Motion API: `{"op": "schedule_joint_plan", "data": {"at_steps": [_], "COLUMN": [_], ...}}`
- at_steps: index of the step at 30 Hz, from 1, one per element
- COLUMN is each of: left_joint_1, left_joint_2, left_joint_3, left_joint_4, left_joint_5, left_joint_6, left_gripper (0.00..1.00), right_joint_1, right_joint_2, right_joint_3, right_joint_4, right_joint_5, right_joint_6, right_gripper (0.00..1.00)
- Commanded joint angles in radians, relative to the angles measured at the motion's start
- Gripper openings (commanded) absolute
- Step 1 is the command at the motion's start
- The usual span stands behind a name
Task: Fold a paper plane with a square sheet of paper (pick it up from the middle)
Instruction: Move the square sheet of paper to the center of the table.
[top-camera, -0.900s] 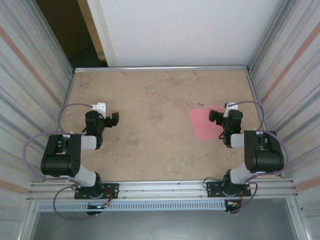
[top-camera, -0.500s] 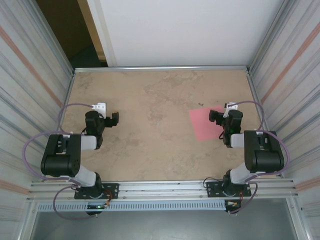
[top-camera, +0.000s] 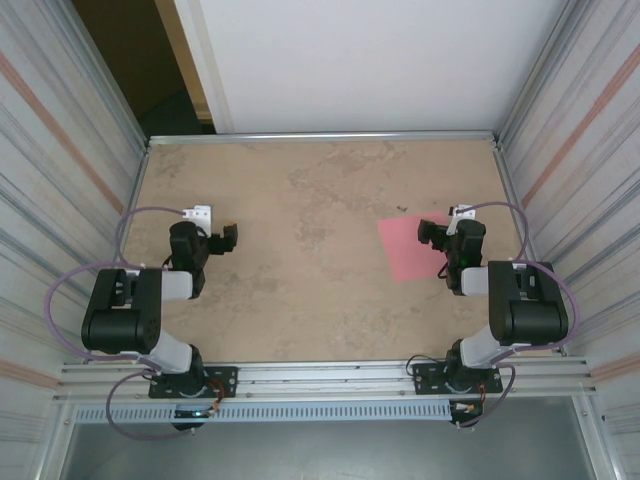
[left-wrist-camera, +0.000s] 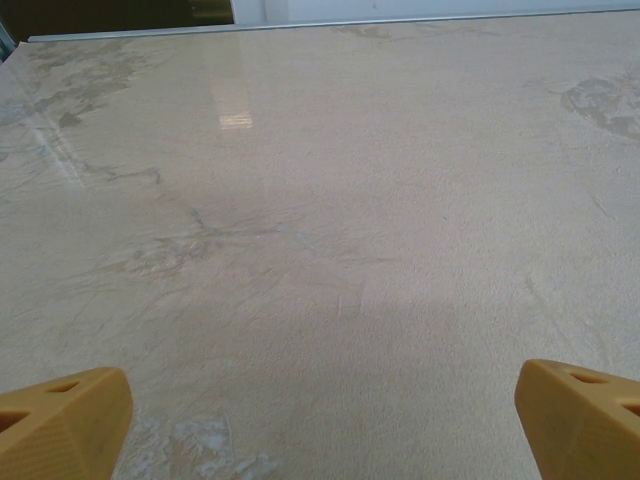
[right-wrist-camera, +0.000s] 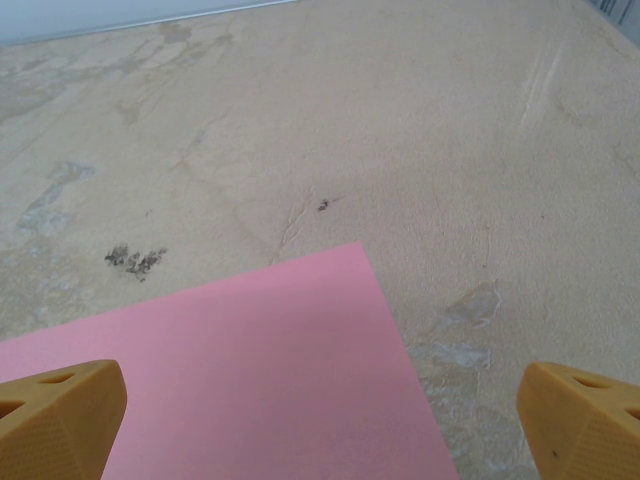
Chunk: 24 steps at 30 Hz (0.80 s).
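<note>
No shift since earlier: square sheet of paper (right-wrist-camera: 250, 380) flat, partly under spread right pincer (right-wrist-camera: 320, 418); left pincer (left-wrist-camera: 320, 420) spread too

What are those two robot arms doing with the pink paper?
Nothing is being held yet. The pink paper lies flat and unfolded on the right side of the table. The right hand is open over the paper's right edge and looks ready to pick it up. The left hand is open too, over bare table on the left. No fold has been made.
</note>
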Motion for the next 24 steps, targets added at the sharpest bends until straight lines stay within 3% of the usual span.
{"op": "schedule_joint_plan", "data": {"at_steps": [1,4,7,11,15,21,24], "left_joint_1": [0.0,-0.009,-0.02,-0.036,-0.037,-0.036,-0.048], "left_joint_2": [-0.015,-0.119,-0.21,-0.308,-0.338,-0.248,-0.17], "left_joint_3": [0.001,0.012,0.032,0.161,0.266,0.343,0.399], "left_joint_4": [0.022,-0.093,-0.199,-0.512,-0.673,-0.625,-0.622], "left_joint_5": [-0.021,-0.086,-0.17,-0.227,-0.087,0.259,0.357], "left_joint_6": [0.002,-0.014,-0.035,-0.188,-0.425,-0.623,-0.684], "left_gripper": [0.99,0.99,0.99,0.99,0.99,0.99,0.99], "right_joint_1": [-0.006,0.013,0.045,0.09,0.124,0.102,0.058], "right_joint_2": [-0.008,-0.09,-0.137,-0.152,-0.081,0.084,0.14], "right_joint_3": [0.028,0.142,0.226,0.385,0.576,0.775,0.798], "right_joint_4": [-0.015,-0.278,-0.426,-0.676,-0.944,-1.155,-1.181], "right_joint_5": [0.007,0.029,0.063,0.105,0.043,-0.137,-0.254], "right_joint_6": [-0.026,-0.041,-0.046,0.103,0.251,0.418,0.508], "right_gripper": [0.99,0.99,0.99,0.99,0.99,0.99,0.99]}}
